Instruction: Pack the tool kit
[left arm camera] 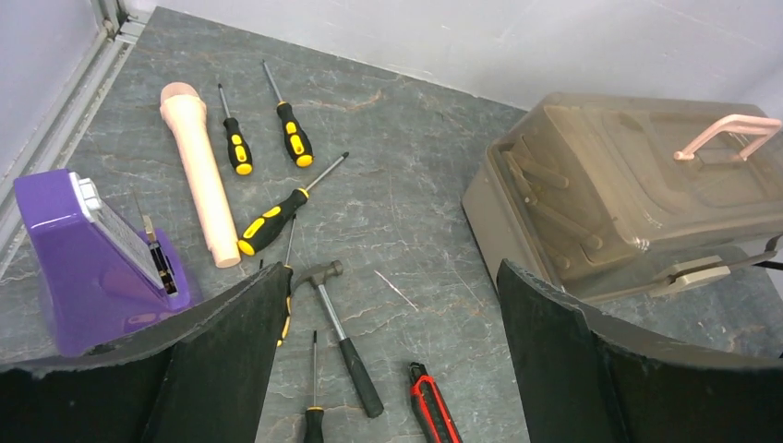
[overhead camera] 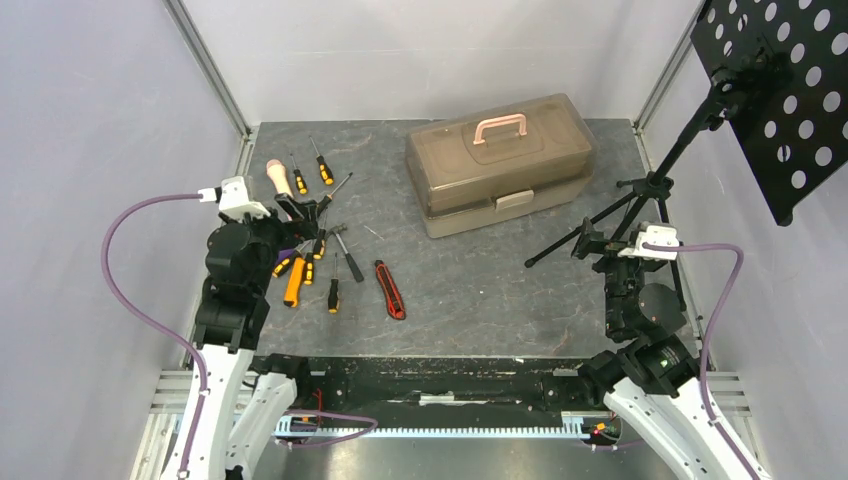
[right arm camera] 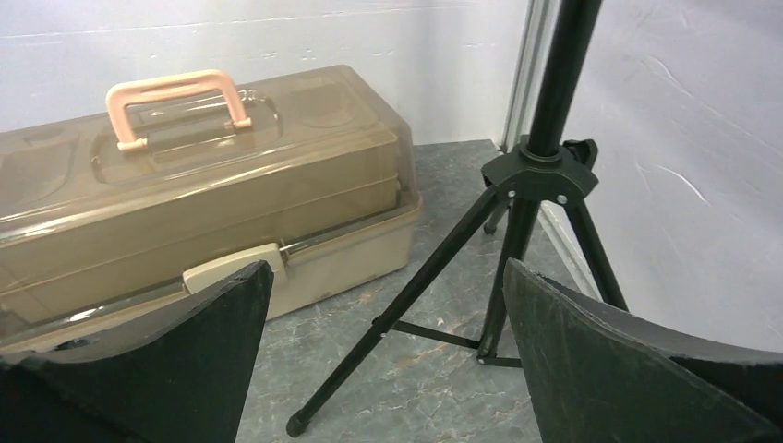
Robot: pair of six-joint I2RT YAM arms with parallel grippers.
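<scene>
Toolbox (overhead camera: 500, 165) shut, far centre of surface (overhead camera: 470, 290) | hammer (left arm camera: 346, 337), screwdrivers (left arm camera: 272, 217), knife (left arm camera: 432, 411) lie just ahead of left hand (left arm camera: 392, 277), spread, empty | right hand (right arm camera: 388, 268) spread, empty, nearer latch (right arm camera: 222, 268)

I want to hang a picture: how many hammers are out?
1: the hammer lies between the left arm and the red knife; that arm may hide more.

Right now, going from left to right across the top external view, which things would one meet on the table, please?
Beige rod, small hammer, utility knife, toolbox, black tripod; the screwdrivers overlap, so I leave them out.
</scene>
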